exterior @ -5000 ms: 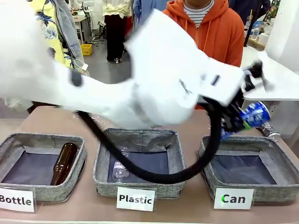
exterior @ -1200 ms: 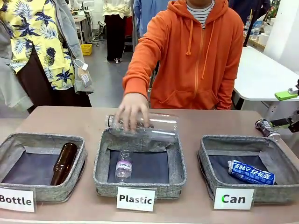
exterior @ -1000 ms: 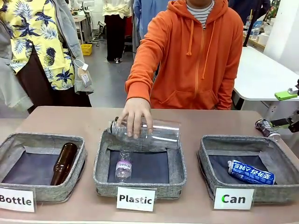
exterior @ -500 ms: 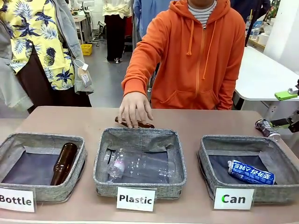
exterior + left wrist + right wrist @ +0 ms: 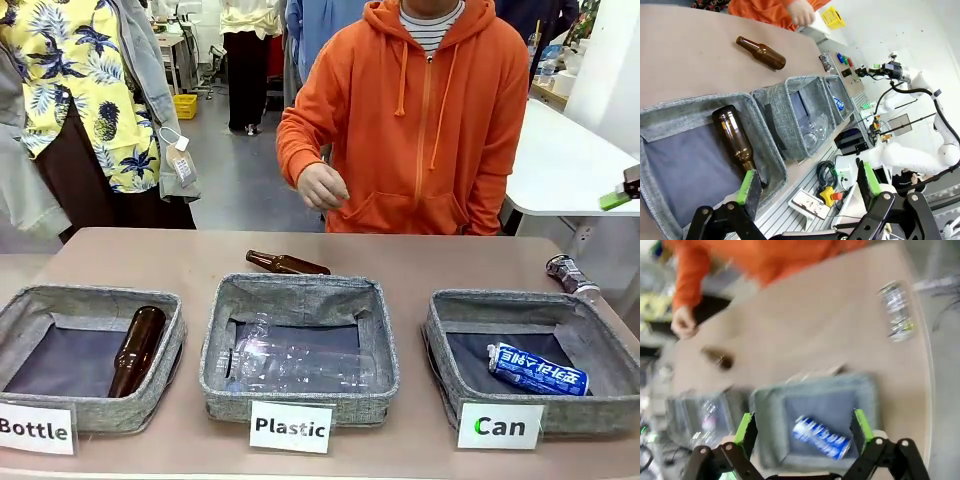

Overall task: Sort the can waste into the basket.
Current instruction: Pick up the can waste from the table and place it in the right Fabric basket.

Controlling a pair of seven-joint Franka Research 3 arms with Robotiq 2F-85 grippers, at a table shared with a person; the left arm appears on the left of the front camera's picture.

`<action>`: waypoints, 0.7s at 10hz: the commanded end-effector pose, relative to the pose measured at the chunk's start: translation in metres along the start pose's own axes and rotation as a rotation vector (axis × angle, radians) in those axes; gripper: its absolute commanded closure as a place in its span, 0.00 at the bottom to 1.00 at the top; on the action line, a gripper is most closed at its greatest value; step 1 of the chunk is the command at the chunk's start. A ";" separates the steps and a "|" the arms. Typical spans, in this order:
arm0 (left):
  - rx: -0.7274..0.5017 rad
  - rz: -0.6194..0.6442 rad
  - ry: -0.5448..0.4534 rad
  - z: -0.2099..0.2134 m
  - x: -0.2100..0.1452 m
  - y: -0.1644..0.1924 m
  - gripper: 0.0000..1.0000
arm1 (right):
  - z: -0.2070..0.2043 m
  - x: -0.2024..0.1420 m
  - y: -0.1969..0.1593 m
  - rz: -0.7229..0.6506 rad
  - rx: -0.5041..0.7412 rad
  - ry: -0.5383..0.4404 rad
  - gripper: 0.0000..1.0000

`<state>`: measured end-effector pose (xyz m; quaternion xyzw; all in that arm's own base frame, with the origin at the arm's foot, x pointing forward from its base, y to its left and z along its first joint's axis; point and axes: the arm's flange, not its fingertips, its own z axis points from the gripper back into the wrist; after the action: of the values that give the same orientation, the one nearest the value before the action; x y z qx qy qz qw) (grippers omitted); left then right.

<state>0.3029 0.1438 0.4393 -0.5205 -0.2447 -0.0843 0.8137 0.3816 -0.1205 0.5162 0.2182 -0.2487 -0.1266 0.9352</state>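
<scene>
The blue can (image 5: 537,368) lies on its side inside the basket (image 5: 436,330) labelled "Can", at the lower right of the front view. The black can (image 5: 567,272) lies on the table (image 5: 420,265) just past that basket's far right corner, outside it and close to the table's edge.

Both pincers stand spread wide with nothing in them. The left pincer (image 5: 809,182) points across toward the Bottle basket (image 5: 690,107), where a brown bottle (image 5: 735,140) lies. The right pincer (image 5: 803,426) hovers to the right of the basket marked "Can"; the blue can shows between its green pads in a blurred picture.

In the middle, a clear plastic bottle (image 5: 300,362) lies in the Plastic basket (image 5: 212,350). A second brown bottle (image 5: 287,264) lies on the table just behind it. The person in the orange hoodie holds a hand (image 5: 322,186) at waist height, clear of the table.
</scene>
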 end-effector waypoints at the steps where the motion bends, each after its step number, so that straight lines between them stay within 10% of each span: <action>1: -0.015 0.003 -0.012 0.000 0.001 -0.001 0.00 | -0.008 0.000 0.007 -0.117 -0.472 -0.241 0.00; 3: -0.015 0.003 -0.012 0.000 0.001 -0.001 0.00 | 0.004 -0.010 0.011 -0.078 -0.341 -0.361 0.00; 4: -0.015 0.003 -0.012 0.000 0.001 -0.001 0.00 | 0.013 0.014 -0.001 -0.005 -0.221 -0.240 0.00; 7: -0.015 0.003 -0.012 0.000 0.001 -0.001 0.00 | 0.011 0.007 0.001 -0.011 -0.268 -0.303 0.00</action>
<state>0.3028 0.1439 0.4391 -0.5206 -0.2445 -0.0839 0.8137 0.3820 -0.1274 0.5244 0.0856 -0.3534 -0.1875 0.9125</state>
